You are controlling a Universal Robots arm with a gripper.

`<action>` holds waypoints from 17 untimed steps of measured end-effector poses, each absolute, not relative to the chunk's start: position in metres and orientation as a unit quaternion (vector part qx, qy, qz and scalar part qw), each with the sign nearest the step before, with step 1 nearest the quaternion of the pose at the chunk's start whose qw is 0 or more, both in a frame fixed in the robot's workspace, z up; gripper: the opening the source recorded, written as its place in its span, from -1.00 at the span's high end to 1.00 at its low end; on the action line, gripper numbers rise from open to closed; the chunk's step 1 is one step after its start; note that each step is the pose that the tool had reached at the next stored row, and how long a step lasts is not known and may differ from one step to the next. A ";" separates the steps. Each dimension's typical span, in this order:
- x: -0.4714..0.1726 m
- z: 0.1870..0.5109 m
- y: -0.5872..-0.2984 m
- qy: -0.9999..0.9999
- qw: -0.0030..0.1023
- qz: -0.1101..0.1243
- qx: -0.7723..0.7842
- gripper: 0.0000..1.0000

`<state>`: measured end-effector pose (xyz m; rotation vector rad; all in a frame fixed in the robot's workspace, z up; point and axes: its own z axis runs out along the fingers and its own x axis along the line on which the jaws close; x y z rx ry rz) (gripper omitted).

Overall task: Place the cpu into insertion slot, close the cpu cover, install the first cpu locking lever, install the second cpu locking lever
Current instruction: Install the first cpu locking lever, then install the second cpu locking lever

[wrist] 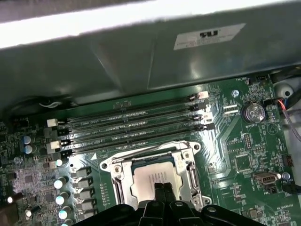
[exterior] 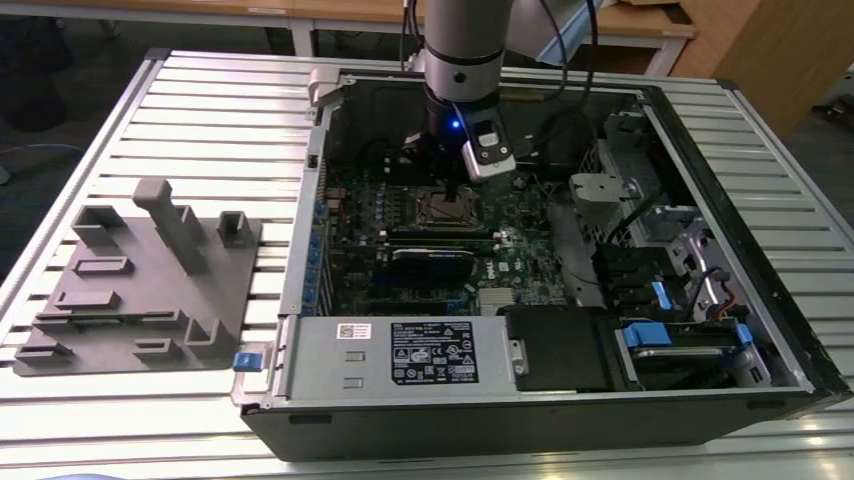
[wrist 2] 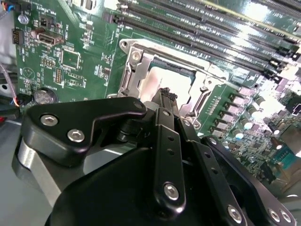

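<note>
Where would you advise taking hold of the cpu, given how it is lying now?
The cpu lies flat in the insertion slot with the silver cpu cover framing it, so its edges look shielded. Only the top face is free; I would judge that it is best approached straight down from above, where the gripper already hovers. An edge pinch looks blocked by the frame.

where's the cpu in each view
Exterior view: the cpu sits on the motherboard just below the gripper.
First wrist view: cpu inside the silver cpu cover.
Second wrist view: cpu beyond the gripper.
Shared landmark: the silver cover.
</note>
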<state>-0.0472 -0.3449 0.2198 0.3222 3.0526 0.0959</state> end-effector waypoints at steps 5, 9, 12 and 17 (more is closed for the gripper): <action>-0.047 0.225 -0.346 0.993 0.035 0.033 0.105 0.79; -0.047 0.228 -0.346 0.993 0.035 0.033 0.105 0.79; -0.047 0.231 -0.346 0.993 0.035 0.033 0.105 0.79; -0.047 0.231 -0.346 0.993 0.035 0.033 0.105 0.79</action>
